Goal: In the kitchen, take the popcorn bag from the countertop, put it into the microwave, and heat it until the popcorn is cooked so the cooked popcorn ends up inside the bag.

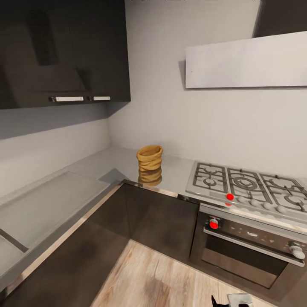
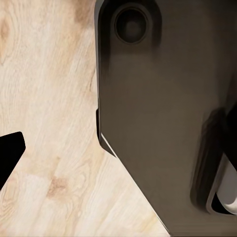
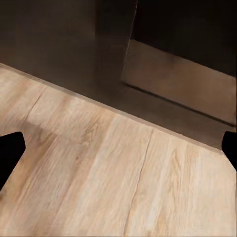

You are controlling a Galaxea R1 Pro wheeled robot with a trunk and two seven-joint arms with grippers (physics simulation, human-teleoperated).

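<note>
Right claw point(image 3: 118, 148): spread wide, black fingertips point(image 3: 10, 153) at opposite edges of its wrist view, nothing between them, hanging over pale wood floor point(image 3: 108, 177) near a dark cabinet base point(image 3: 74, 44). Left claw: two black fingertips point(image 2: 10, 153) visible at opposite edges of its wrist view, so spread wide; nothing seen in its grip, above the same wood floor and beside the robot's own dark grey base point(image 2: 153, 123). Farther out, in the head view: popcorn bag point(image 1: 149, 158) upright on the countertop point(image 1: 106, 164), in the corner, close to the back wall, reflected in the glossy top. To its right, well apart, steel gas hob point(image 1: 249, 185) over an oven point(image 1: 251, 243) with red-marked knobs. Above, white extractor hood point(image 1: 247, 62); dark wall cabinets point(image 1: 64, 51) upper left.
</note>
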